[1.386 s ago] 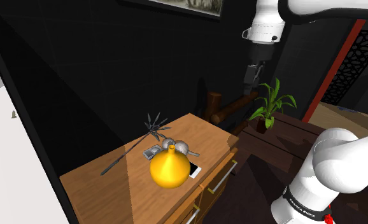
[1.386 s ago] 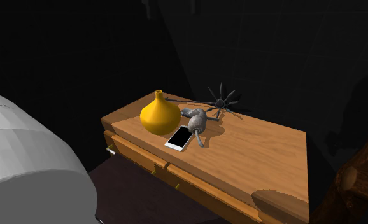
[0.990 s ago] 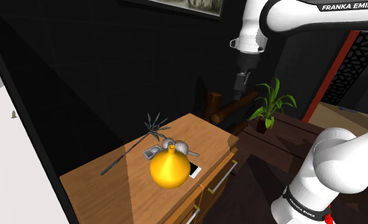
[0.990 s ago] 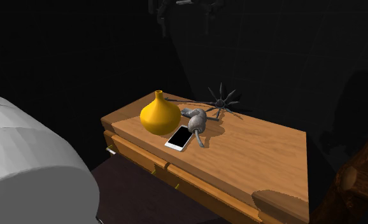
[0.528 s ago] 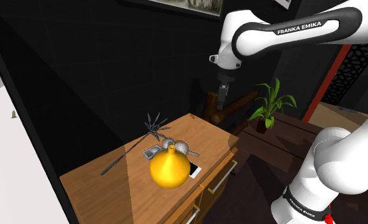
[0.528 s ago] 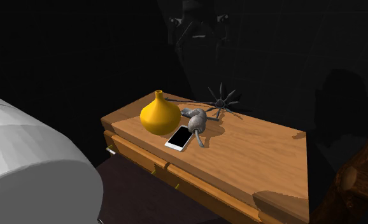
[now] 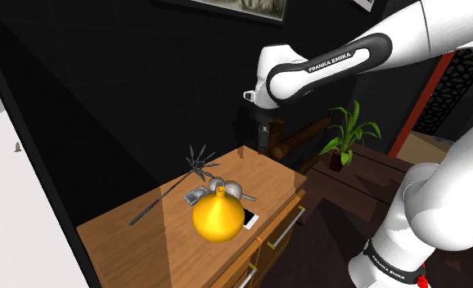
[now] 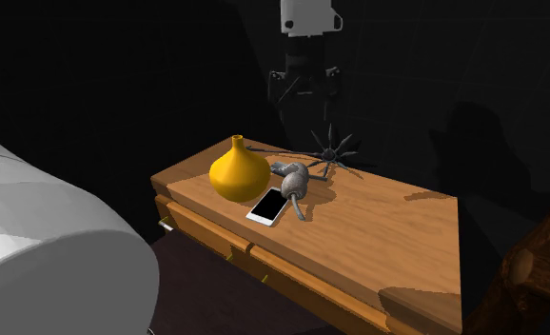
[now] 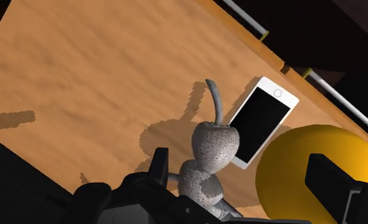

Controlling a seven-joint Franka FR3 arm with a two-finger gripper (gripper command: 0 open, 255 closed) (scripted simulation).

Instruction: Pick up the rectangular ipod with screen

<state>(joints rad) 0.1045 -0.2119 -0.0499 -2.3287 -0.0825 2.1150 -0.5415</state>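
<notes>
Starting at the shoulder view's lower left, the wooden cabinet top carries a spiky dark ornament, grey speckled lumps and a yellow vase; the white, dark-screened ipod lies flat just right of the vase, near the front edge. Upper right of centre, the gripper hangs well above, fingers spread. Coming down, a finger could clip the vase or the grey lumps crowding the ipod, shoving it sideways.

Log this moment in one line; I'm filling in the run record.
stage: pre-grasp | black two-finger gripper: open, empty, above wooden dresser top | white rectangular ipod with black screen: flat, untouched, beside yellow round vase
</notes>
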